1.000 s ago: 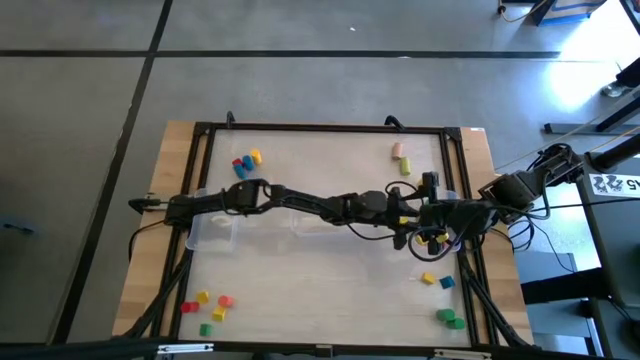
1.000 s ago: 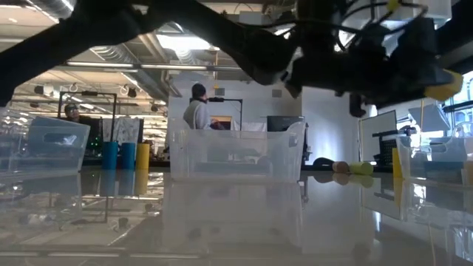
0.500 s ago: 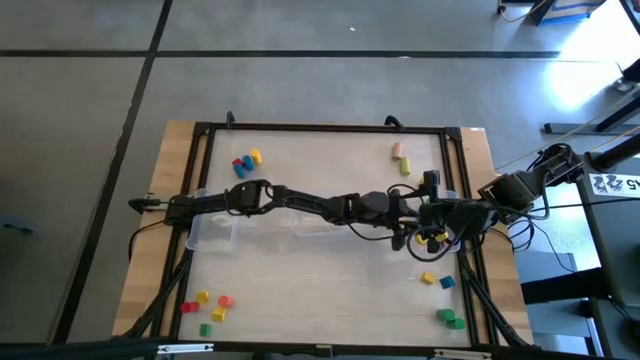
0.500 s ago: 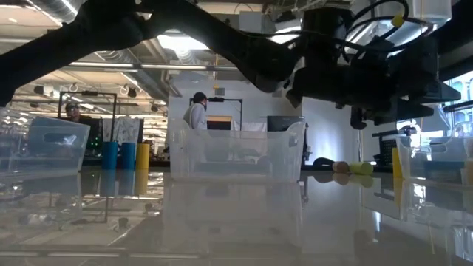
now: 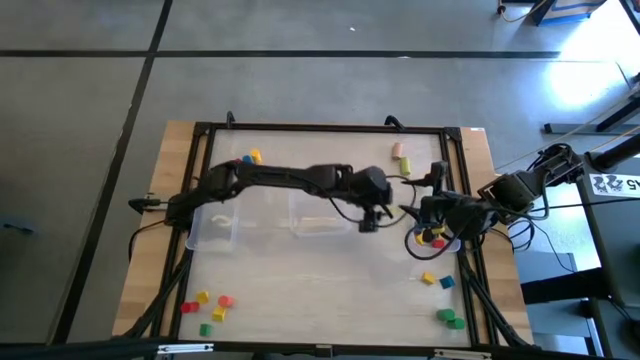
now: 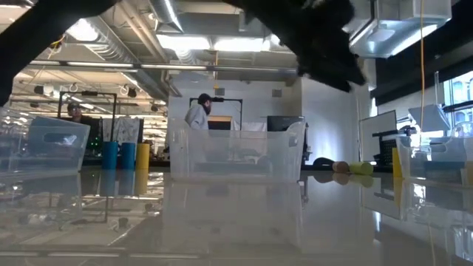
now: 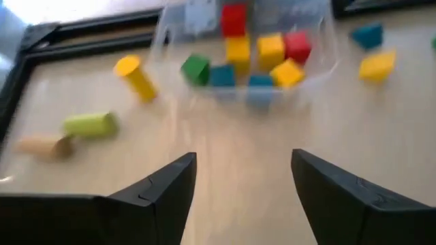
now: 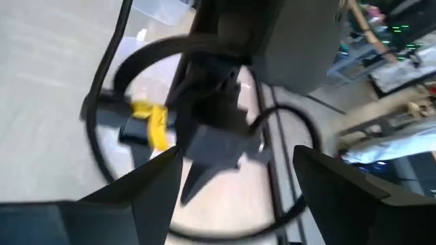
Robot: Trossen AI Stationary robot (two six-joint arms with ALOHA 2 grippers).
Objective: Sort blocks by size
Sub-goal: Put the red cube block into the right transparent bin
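Your left gripper (image 5: 372, 218) hangs above the middle of the table (image 5: 330, 290), a little toward the right side, and in the left wrist view its two fingers (image 7: 163, 197) stand wide apart with only bare table between them. It holds nothing. I judge that it is empty because it has nothing more to carry to the small clear bin (image 7: 300, 71) in front of it.

This bin already holds a group of blocks (image 7: 262, 54): two red, three yellow, one green and two blue, as far as I can count them. They lie together inside the clear wall, so this looks like one size class already collected. The bin is ahead of your left gripper, near but clearly apart, not under the fingers.

Outside the bin, two more blocks, a blue block (image 7: 368, 35) and a yellow block (image 7: 377, 64), lie just beside it on the table. On the other side are a yellow cylinder (image 7: 135, 76), a green cylinder (image 7: 90, 124) and a tan cylinder (image 7: 42, 145), the yellow one standing upright and the other two lying on their sides, well apart from the fingers.

Your right gripper (image 5: 428, 212) waits at the right side of the table, just beside the same bin; its fingers (image 8: 153, 187) are also spread wide and empty.

Other blocks remain far from both grippers: a group near the front left corner (image 5: 205, 305) and some near the front right corner (image 5: 448, 317). Two larger clear bins (image 5: 310, 215) stand under the left arm.
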